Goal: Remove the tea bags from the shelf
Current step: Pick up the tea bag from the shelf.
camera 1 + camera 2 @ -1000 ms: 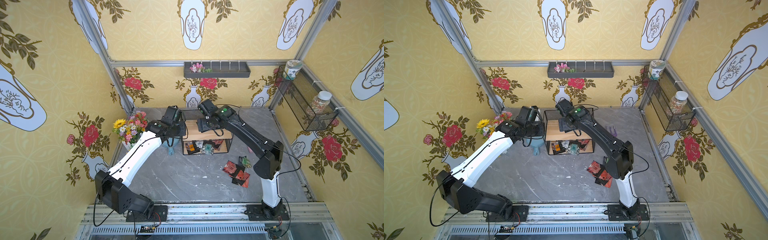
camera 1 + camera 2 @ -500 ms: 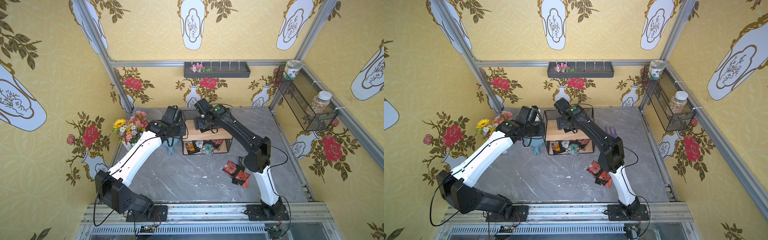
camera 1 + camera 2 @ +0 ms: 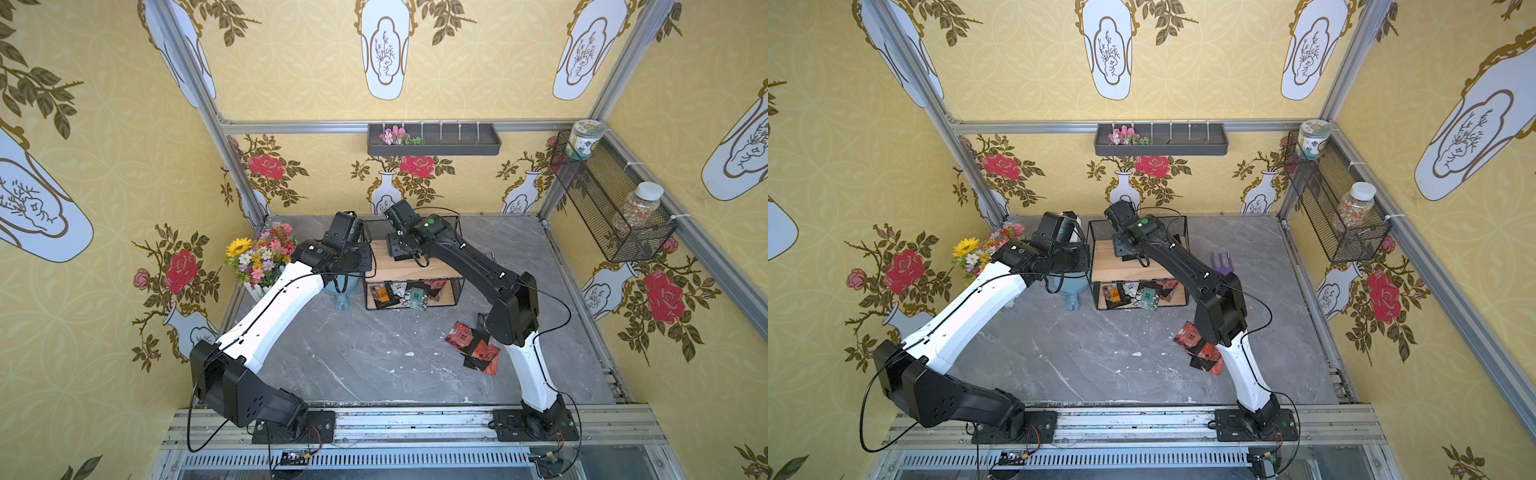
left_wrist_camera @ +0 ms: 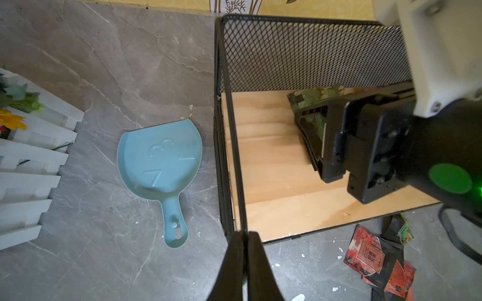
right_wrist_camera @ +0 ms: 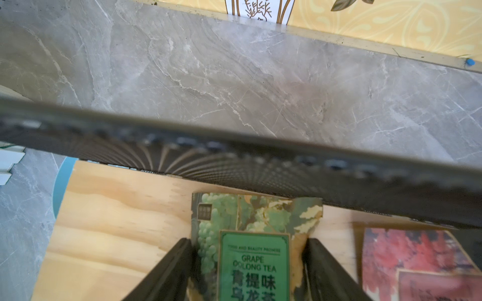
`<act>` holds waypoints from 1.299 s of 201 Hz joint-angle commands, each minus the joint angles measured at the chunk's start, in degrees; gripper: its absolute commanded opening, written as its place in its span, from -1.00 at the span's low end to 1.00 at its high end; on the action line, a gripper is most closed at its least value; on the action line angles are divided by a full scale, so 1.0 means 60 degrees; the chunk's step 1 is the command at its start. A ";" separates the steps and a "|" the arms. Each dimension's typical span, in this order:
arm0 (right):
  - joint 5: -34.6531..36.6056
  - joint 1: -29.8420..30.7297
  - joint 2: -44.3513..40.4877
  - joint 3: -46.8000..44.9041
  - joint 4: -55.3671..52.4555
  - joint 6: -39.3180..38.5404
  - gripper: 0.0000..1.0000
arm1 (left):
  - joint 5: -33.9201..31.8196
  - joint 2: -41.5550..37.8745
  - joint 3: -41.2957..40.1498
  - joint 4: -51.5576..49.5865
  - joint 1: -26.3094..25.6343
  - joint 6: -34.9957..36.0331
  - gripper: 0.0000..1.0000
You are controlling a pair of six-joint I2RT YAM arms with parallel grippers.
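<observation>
Green printed foil: a flat square grape-oolong sachet (image 5: 254,260) on the upper light wooden board of the two-tier black wire shelf (image 4: 313,52), close to the mesh back, bracketed by the right gripper (image 5: 249,242), pads against both its sides and one edge crumpled, though impossible to tell whether truly pinched. Just beside, a red sachet (image 5: 407,258); more tea bags (image 3: 405,293) heaped on the lower board, further sachets (image 3: 469,345) already out on the grey marble table (image 3: 353,353). On a thin wire of the shelf's side frame, the left gripper (image 4: 243,234) clenched tight, probably steadying the shelf. Likely trouble from here: thin foil buckling rather than lifting; a shallow hold slipping on the way up; a corner snagging the mesh; the red neighbour dragged along.
</observation>
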 commanded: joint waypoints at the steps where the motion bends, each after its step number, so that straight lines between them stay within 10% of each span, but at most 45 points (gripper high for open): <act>1: 0.0024 0.0043 0.0212 -0.0251 -0.1644 -0.0157 0.24 | 0.0021 0.0076 0.0021 -0.0266 0.0009 0.0240 -1.00; 104: -0.0044 0.0280 -0.0552 0.0135 -0.1512 0.0068 -0.55 | 0.0035 0.0135 0.0053 -0.0266 0.0005 0.0266 -1.00; 182: -0.0026 0.0537 -0.2259 -0.0492 -0.1271 0.0138 -0.62 | 0.0020 0.0149 0.0061 -0.0266 0.0008 0.0277 -1.00; 261: 0.0712 0.1465 -0.5816 -0.6151 -0.0592 0.1601 -0.68 | 0.0004 0.0164 0.0095 -0.0279 0.0004 0.0248 -1.00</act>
